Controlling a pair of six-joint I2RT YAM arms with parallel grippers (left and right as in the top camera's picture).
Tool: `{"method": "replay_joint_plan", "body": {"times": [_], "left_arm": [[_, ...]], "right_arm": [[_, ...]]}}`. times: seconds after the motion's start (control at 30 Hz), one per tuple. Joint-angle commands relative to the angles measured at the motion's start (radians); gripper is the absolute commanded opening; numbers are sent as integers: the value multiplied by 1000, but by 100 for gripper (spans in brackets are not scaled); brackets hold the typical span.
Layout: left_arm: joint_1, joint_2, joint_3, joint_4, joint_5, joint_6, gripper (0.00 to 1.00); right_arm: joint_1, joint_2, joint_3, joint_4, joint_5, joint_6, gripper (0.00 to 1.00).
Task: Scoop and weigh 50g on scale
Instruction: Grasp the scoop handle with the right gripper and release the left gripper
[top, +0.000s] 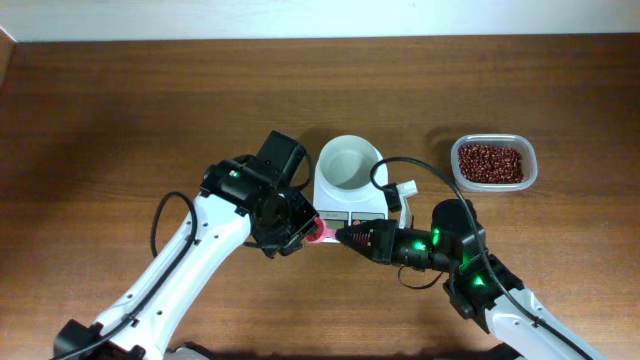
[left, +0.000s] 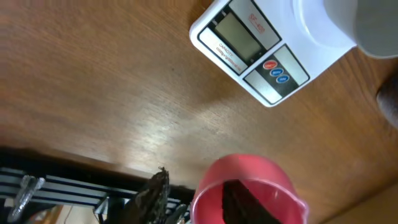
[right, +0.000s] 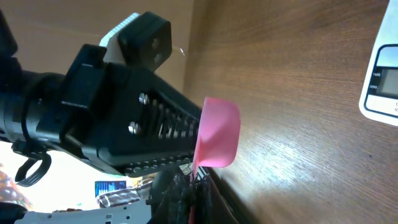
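The white scale (top: 350, 205) sits at the table's middle with its round white bowl (top: 349, 163), which looks empty. The dark red-brown beans (top: 490, 162) fill a clear tub at the right. A pink measuring spoon (top: 322, 231) hangs just in front of the scale, between both grippers. My right gripper (right: 194, 177) is shut on the spoon's handle, below the pink cup (right: 217, 134). My left gripper (left: 196, 180) stands open. One finger (left: 245, 202) is inside the cup (left: 249, 186) and the other finger (left: 152, 196) is apart from the cup's outside. No beans show in the cup.
The clear tub (top: 531, 168) stands right of the scale, away from both arms. In the left wrist view the scale's display and red and blue buttons (left: 249, 43) lie just beyond the spoon. The tabletop is well below both grippers.
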Motion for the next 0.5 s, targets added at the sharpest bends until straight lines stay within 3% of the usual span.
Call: {"method": "replay_joint_plan", "body": {"times": [0.0, 0.2, 0.27, 0.3, 0.33, 0.4, 0.47], "left_arm": [[0, 6, -1, 4, -61, 9, 36], [91, 6, -1, 10, -61, 10, 36], [104, 6, -1, 10, -62, 10, 40], [104, 6, -1, 10, -63, 10, 45], [104, 6, -1, 10, -64, 10, 68], [104, 6, -1, 6, -69, 10, 100], [104, 6, -1, 6, -69, 10, 99]], "right_arm": [[5, -2, 13, 3, 9, -89, 4], [5, -3, 13, -188, 80, -280, 4], [5, -6, 13, -238, 80, -284, 4], [5, -9, 13, -252, 80, -284, 4], [5, -19, 13, -271, 79, -284, 4], [5, -49, 13, -297, 80, -284, 4], [5, -95, 13, -309, 80, -284, 4]]}}
